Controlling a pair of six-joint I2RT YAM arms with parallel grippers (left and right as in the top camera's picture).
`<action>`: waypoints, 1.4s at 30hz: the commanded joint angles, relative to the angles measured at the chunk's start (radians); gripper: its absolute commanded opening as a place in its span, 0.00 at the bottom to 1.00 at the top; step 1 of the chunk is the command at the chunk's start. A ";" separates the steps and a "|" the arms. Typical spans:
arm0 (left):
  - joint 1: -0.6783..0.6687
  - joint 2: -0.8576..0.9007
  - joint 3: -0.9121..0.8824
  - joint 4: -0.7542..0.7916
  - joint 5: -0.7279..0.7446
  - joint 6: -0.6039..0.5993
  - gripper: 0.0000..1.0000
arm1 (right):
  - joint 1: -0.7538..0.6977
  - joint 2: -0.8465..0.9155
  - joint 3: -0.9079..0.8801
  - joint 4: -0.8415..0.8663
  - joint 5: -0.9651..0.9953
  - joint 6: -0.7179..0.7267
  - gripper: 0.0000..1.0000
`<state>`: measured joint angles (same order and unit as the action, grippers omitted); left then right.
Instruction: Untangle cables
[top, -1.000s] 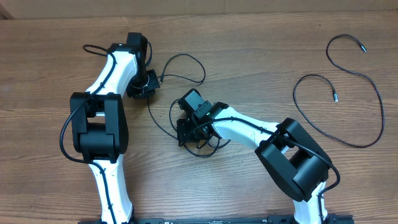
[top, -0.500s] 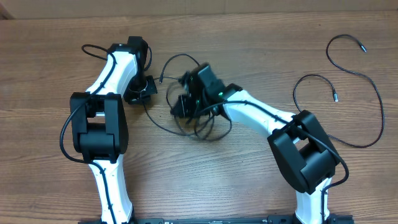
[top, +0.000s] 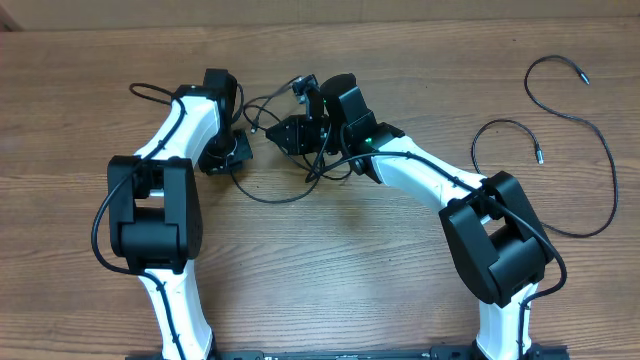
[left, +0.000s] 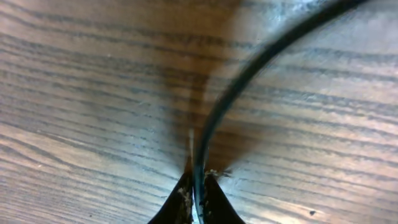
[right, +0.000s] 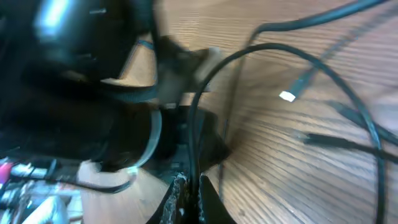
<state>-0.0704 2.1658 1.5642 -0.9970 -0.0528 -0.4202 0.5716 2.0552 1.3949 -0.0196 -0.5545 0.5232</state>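
The brown wooden table (top: 330, 270) carries the tangled cables (top: 280, 200) just toward 11 o'clock from its centre, and one freed cable (top: 474, 152) lies well apart at 3 o'clock. The left gripper (left: 196, 198) is pressed together on a thin cord (left: 245, 73); the right gripper (right: 189, 194) pinches a second cord (right: 193, 137). They stand near each other, so I judge that a fast pull can tighten a loop into a knot, or slip a cord out.
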 joint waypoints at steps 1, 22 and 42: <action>-0.002 0.071 -0.072 -0.018 -0.018 -0.014 0.08 | -0.005 0.003 0.016 -0.106 0.213 0.030 0.04; 0.004 0.071 0.359 -0.412 0.189 0.061 0.89 | -0.044 0.019 0.006 -0.417 0.153 0.019 0.60; -0.023 0.071 0.066 -0.051 0.289 0.050 0.49 | 0.069 0.034 -0.061 -0.402 0.283 0.019 0.49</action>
<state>-0.0856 2.2330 1.6859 -1.0882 0.2211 -0.3676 0.6239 2.0708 1.3422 -0.4229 -0.3000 0.5457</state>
